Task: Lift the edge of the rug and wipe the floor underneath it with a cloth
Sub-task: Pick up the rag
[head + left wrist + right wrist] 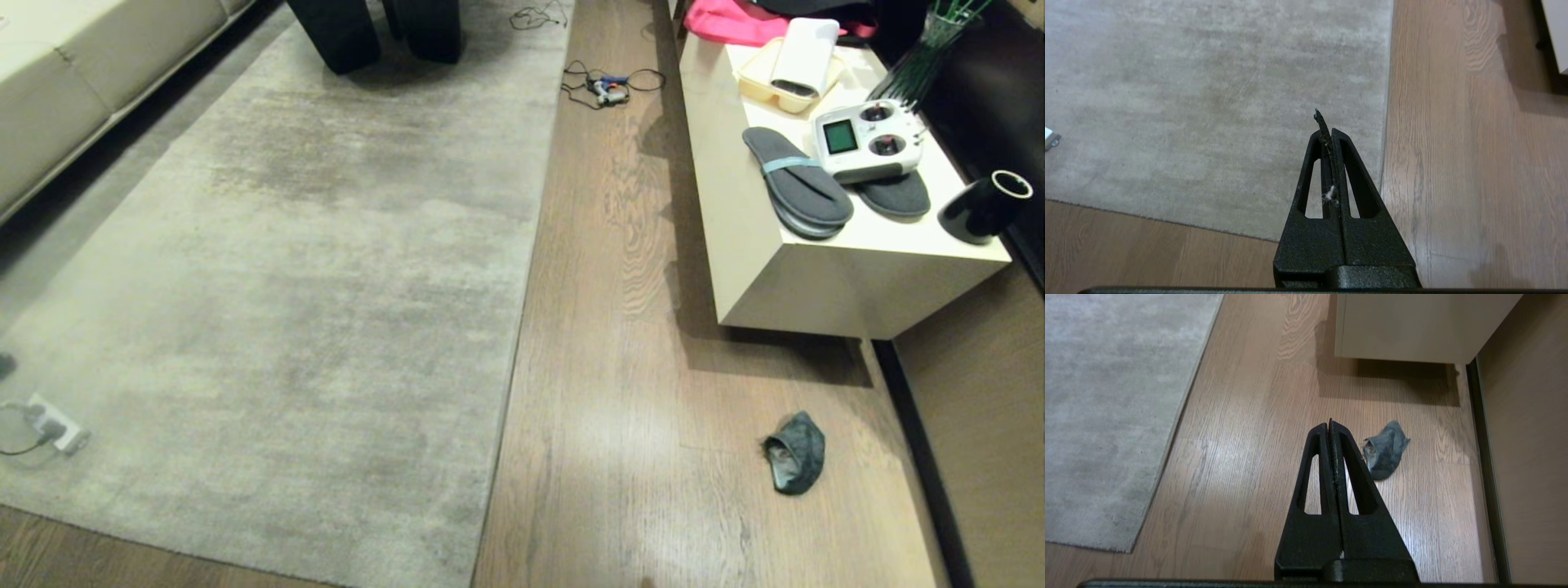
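We see no readable writing or brand anywhere; the small green screen on the remote controller (pixel 867 140) is too small to read.

Nearest to us, both tools hang above the ground with nothing in them. The left tool (pixel 1326 122) has its two black, triangular, slotted fingers pressed together, a bit of white fluff caught between them, and it sits over the near right corner of the rug (pixel 1208 102), just inside the rug's right edge. The right tool (pixel 1330 424), the same matte black shape, is also pressed together, over bare floor (pixel 1249 457).

The cloth (pixel 1384 453), a small crumpled dark grey-green rag of soft fabric, lies on the floor just beside the right tool's tip, apart from it and untouched. In the head view the cloth (pixel 794 452) rests well to the right of the rug's (pixel 286 286) right edge, near the front of the low cream tabletop (pixel 816 278).

The rug is a large, flat, pale grey-beige rectangle of short pile with darker mottled smudges and a thin straight edge. The floor (pixel 620 367) is light brown wood planking with dark grain and a slight sheen.

Farther off, the boxy tabletop carries grey slippers (pixel 796 181), the white controller and a black cup (pixel 984 207). Cables (pixel 608 86) lie on the floor beyond.
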